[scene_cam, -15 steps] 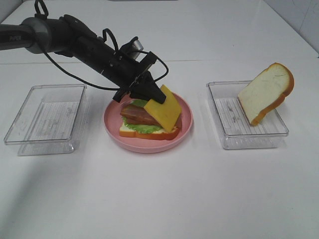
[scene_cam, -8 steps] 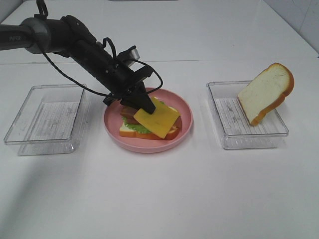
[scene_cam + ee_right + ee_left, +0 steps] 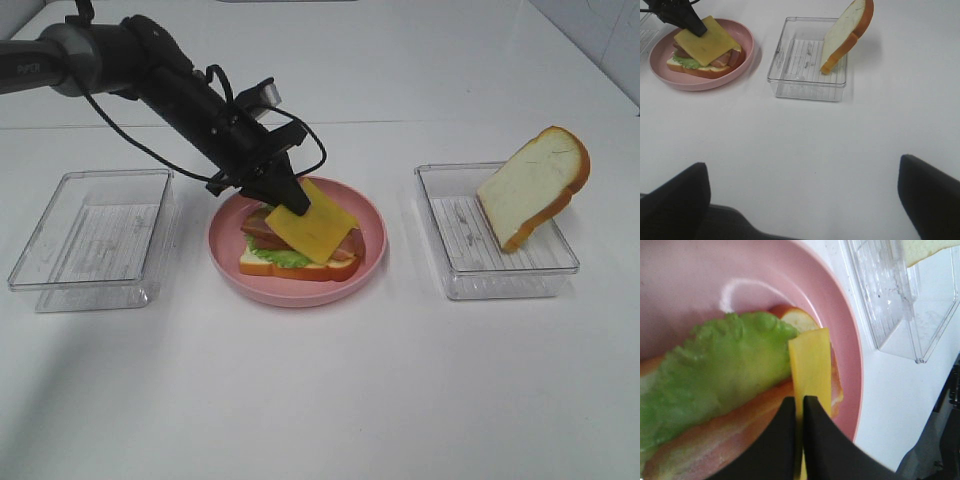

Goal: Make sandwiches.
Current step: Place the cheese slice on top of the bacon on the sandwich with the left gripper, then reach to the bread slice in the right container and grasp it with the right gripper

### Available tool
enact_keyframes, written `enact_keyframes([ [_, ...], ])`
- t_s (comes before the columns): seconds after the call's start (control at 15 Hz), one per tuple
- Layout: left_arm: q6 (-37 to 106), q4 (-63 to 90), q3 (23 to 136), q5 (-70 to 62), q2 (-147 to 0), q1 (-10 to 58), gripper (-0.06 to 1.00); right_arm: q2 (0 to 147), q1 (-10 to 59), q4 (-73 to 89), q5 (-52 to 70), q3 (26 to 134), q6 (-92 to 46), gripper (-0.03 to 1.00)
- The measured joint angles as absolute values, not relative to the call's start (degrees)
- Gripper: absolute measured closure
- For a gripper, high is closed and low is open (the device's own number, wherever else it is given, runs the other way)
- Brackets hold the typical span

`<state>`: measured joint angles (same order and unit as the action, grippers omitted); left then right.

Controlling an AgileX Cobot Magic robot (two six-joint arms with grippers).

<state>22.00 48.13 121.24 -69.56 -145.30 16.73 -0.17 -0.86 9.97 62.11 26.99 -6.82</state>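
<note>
While left gripper (image 3: 283, 203) clamps cheese square (image 3: 312, 221) over sandwich (image 3: 298, 252), right gripper (image 3: 802, 200) spread wide

Cheese square (image 3: 310, 219) hides most bacon; right fingers (image 3: 929, 196) cut off by frame edge.

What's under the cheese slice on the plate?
Under the cheese slice: bacon, lettuce, and a bread slice on the pink plate. What lies beneath the cheese's centre is covered.
</note>
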Motion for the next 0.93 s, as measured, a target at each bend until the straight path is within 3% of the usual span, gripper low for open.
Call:
enact_keyframes([
  [0.07, 20.23, 46.70, 123.64, -69.56, -145.30, 16.73, 0.84, -0.17, -0.86, 9.97, 62.11, 26.99, -6.82, -0.02],
  [0.2, 12.83, 44.06, 127.25, -69.56, -145.30, 16.67, 0.58, -0.17, -0.86, 9.97, 62.11, 26.99, -6.82, -0.02],
  [0.27, 9.63, 40.79, 127.88, -69.56, -145.30, 16.67, 0.34, -0.17, -0.86, 9.97, 62.05, 26.99, -6.82, -0.02],
  [0.4, 9.17, 37.87, 127.88, -69.56, -145.30, 16.67, 0.21, -0.17, -0.86, 9.97, 62.05, 26.99, -6.82, -0.02],
  [0.67, 7.33, 33.63, 127.88, -69.56, -143.41, 16.67, 0.17, -0.17, -0.86, 9.97, 62.11, 26.99, -6.82, -0.02],
  [0.93, 7.05, 24.52, 127.88, -69.61, -132.30, 16.67, 0.17, -0.17, -0.86, 9.97, 62.11, 26.99, -6.82, -0.02],
])
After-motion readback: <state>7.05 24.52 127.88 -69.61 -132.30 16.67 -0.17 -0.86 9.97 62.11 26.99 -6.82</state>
